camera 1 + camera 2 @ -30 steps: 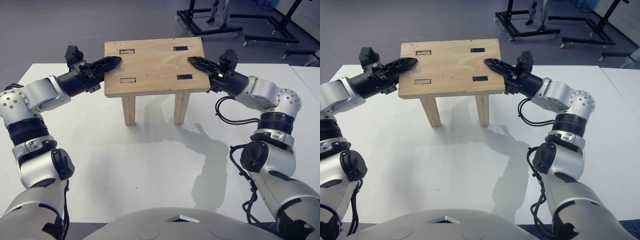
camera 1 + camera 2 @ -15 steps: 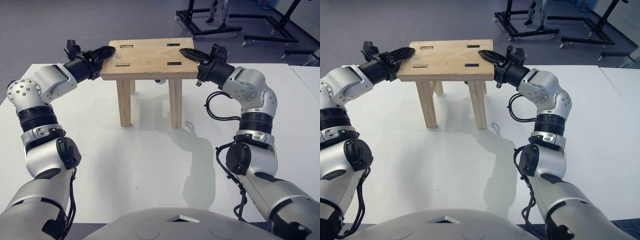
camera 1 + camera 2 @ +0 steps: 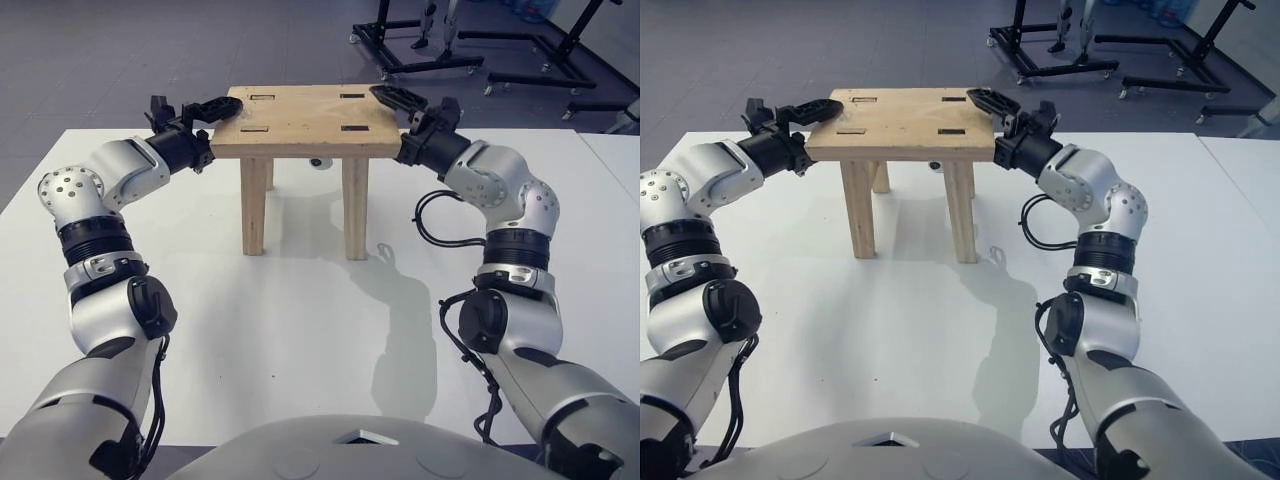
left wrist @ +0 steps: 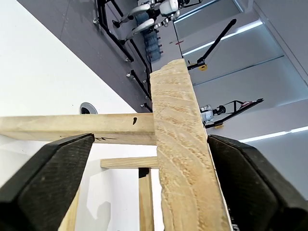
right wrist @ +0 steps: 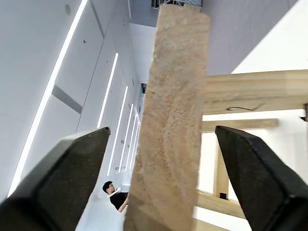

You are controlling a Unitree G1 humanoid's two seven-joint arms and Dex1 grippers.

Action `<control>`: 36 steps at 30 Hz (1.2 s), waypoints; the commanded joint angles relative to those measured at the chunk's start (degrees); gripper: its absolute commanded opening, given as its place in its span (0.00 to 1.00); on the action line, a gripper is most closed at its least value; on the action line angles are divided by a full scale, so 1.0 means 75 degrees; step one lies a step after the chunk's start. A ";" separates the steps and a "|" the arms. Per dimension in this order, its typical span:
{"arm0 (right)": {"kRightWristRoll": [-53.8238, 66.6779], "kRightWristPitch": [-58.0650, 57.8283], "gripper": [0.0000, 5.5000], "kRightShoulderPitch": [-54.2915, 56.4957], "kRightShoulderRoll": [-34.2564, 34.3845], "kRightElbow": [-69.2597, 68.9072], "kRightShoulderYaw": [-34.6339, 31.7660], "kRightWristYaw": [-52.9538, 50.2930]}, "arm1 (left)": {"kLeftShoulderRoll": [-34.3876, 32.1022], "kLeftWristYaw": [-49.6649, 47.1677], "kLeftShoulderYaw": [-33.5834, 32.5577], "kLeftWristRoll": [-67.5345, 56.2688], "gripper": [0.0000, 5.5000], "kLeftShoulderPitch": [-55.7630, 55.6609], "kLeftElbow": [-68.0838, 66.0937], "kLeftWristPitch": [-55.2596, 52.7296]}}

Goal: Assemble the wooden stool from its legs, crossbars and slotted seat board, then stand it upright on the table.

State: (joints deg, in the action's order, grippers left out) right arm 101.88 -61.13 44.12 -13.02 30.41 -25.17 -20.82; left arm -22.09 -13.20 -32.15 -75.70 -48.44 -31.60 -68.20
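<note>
Left eye view, item listing. Pale wooden four-legged stool: stood upright on the white desk, toward its far edge, with square legs down and the flat slotted plywood seat board on top.

Left claw: placed at the left end of the seat board. Its black fingers are spread wide, one above and one below the board's edge. In the left wrist view a gap is seen between the lower finger and the wood, so nothing is gripped.

Right claw: set likewise at the right end and spread wide, with the board edge between the fingers and apart from both.

Handling, as judged: rigid and moderately light, with bare wood offering fair friction. The joints are taken to be press-fitted only, so a lift by the seat alone could draw it off the legs. The best hold is judged to be the two short ends of the seat board, taken level and together. The task is judged all but complete.
</note>
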 commanded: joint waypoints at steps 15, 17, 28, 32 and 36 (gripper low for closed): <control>-0.2379 0.0256 0.98 0.0907 -0.2105 0.1623 -0.0631 0.2409 | -0.1035 0.0204 -0.0856 0.1368 0.98 -0.0050 -0.1151 0.1754; -0.4602 0.1874 0.98 0.0656 -0.2961 0.1373 0.0333 0.3373 | -0.2100 0.1261 0.0330 0.3431 0.98 0.0553 -0.0650 0.3498; -1.1772 0.8090 0.98 0.0303 -0.2238 -0.0119 0.2518 0.1254 | -0.2267 0.1510 0.1935 0.8073 0.98 0.2671 0.2644 0.7858; -1.2025 0.8274 0.98 0.0392 -0.2043 0.0142 0.2269 0.1398 | -0.2107 0.1614 0.1794 0.8229 0.98 0.2617 0.2565 0.7904; -1.2210 0.8346 0.98 0.0407 -0.1914 0.0253 0.2071 0.1491 | -0.1981 0.1717 0.1739 0.8348 0.98 0.2578 0.2504 0.7929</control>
State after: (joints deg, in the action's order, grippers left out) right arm 11.12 1.01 45.74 -27.93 31.40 -8.66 -10.06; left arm -37.55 -0.71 -18.81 -14.08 -29.08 -12.40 -8.92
